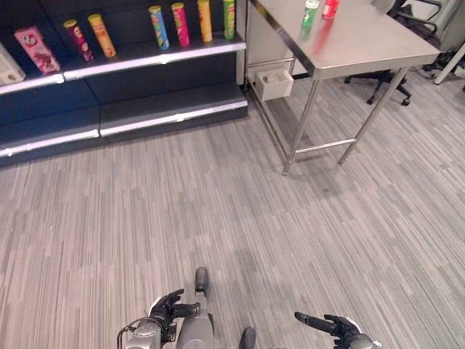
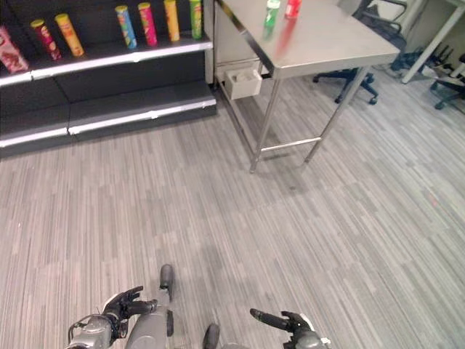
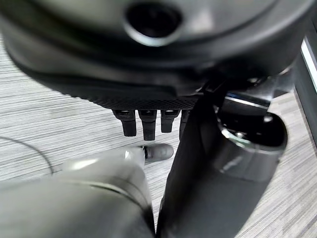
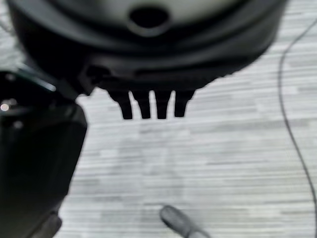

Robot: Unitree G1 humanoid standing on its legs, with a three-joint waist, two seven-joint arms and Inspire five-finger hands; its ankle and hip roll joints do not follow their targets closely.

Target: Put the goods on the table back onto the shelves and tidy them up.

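Note:
A steel table stands at the far right. On its far end are a green can and a red can. At the far left is a dark shelf unit, and its upper shelf carries several upright tubes, among them a green tube and a yellow one. A pink box leans at the shelf's left end. My left hand and right hand hang low over the floor, far from table and shelves. Both are open with straight fingers and hold nothing.
The lower shelf is bare. A small white box hangs above the floor between shelves and table. The table's thin legs and crossbar stand ahead to the right. An office chair is behind the table. Grey striped carpet lies between.

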